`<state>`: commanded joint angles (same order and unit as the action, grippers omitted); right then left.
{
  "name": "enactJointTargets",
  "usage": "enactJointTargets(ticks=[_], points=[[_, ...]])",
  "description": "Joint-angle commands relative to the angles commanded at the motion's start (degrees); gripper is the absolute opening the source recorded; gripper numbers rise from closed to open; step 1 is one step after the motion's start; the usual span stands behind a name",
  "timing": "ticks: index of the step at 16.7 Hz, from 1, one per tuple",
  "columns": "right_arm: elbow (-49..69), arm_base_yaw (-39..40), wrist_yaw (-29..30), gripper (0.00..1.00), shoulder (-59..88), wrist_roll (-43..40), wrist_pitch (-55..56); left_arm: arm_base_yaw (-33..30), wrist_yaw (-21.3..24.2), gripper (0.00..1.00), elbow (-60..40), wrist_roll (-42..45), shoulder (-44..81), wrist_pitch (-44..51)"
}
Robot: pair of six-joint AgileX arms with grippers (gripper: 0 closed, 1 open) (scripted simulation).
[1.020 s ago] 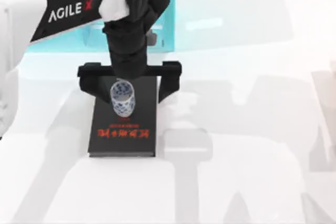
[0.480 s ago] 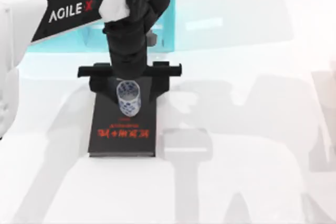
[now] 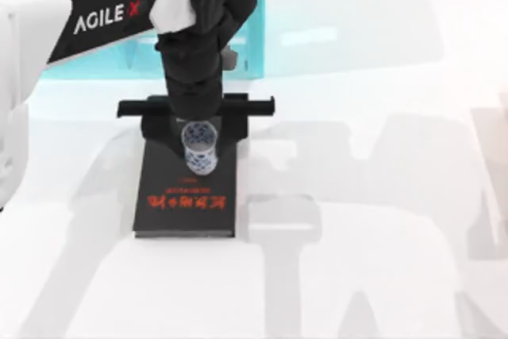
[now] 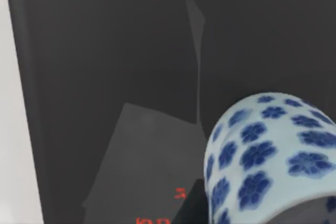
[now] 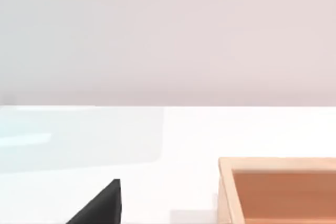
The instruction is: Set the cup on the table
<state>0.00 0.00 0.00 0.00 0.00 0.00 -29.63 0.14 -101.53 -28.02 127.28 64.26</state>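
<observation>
1. Closing inward since one second ago: fingers of the left hand (image 3: 198, 142) drawing from a wide spread toward the cup (image 3: 200, 149), with the cross-bar above them staying at the same width. Shifting too: the cup, sliding slightly toward the top view's right, now sitting midway between the fingers.
2. Standing upright on the black book (image 3: 171, 216), near its far end, with the mouth facing up and the long axis vertical. Not resting on the surface (image 3: 357, 275) at this moment.
3. Hanging directly over the cup from the left arm, which is reaching in from the top view's left, in front of the cyan shelf unit (image 3: 254, 29). Flanking the cup on the top view's left and right sides, so the closing line is running across the cup's axis.
4. Holding the fingers apart, with a fingertip seeming to press on each side of the cup wall; contact judged as made, though black fingers against a black cover are making this hard to confirm.
5. Showing in the left wrist view: the patterned cup wall (image 4: 268, 156) close by, above the book cover.
6. Judging the step in hand as the grasp, with lifting and placing not yet begun.
7. Judging the coming move as finishing the squeeze, raising clear of the book, then carrying sideways to bare surface beside it.
</observation>
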Motion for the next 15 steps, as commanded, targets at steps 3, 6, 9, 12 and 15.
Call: enactJointTargets(ticks=[3,6,9,12,15], points=[[0.0,0.0,0.0,1.0,0.0,0.0,0.0,0.0,0.0,0.0,0.0,0.0,0.0,0.0],[0.0,0.0,0.0,1.0,0.0,0.0,0.0,0.0,0.0,0.0,0.0,0.0,0.0,0.0],[0.0,0.0,0.0,1.0,0.0,0.0,0.0,0.0,-0.1,0.0,-1.0,0.1,-0.2,1.0],[0.0,0.0,0.0,1.0,0.0,0.0,0.0,0.0,-0.1,0.0,-4.4,0.1,-0.6,5.0],[0.0,0.0,0.0,1.0,0.0,0.0,0.0,-0.1,-0.1,0.0,-7.9,0.0,-1.3,9.5]])
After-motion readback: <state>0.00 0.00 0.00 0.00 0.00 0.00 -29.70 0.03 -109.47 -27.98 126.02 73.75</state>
